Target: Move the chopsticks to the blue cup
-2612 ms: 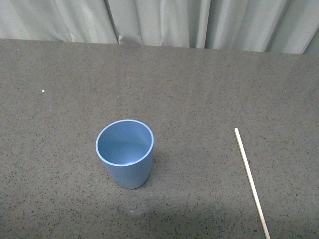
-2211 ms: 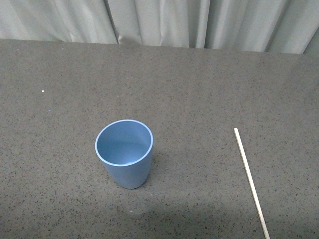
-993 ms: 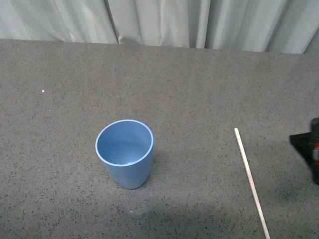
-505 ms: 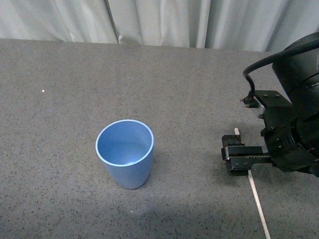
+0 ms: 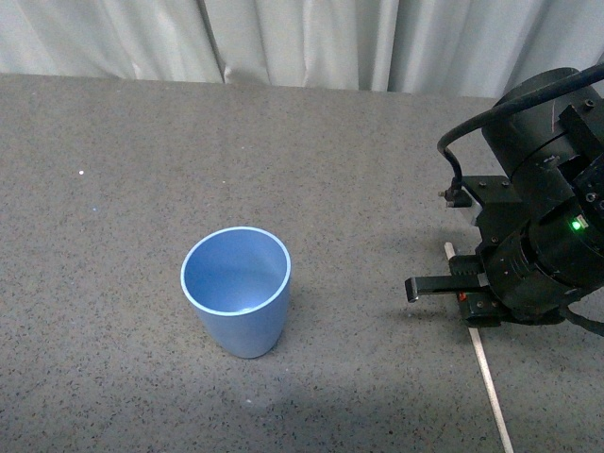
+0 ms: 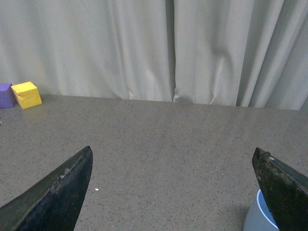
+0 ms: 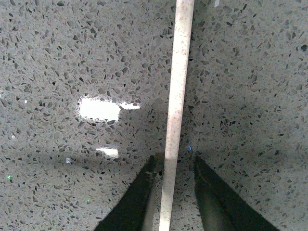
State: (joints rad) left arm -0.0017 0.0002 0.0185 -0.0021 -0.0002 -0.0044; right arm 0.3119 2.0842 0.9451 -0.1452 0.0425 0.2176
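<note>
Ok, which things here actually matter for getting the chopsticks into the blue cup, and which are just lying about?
Part of the job:
chopsticks, lying flat
blue cup, upright
right gripper, closing, astride the chopsticks

Just lying about:
yellow cube
purple block, next to it by the curtain

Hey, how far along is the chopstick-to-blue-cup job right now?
Nothing is finished: the blue cup stands empty. In hand: the right tool straddles the chopstick, which lies flat on the table, jaws not closed. Remaining: grip, lift, drop it into the cup.
</note>
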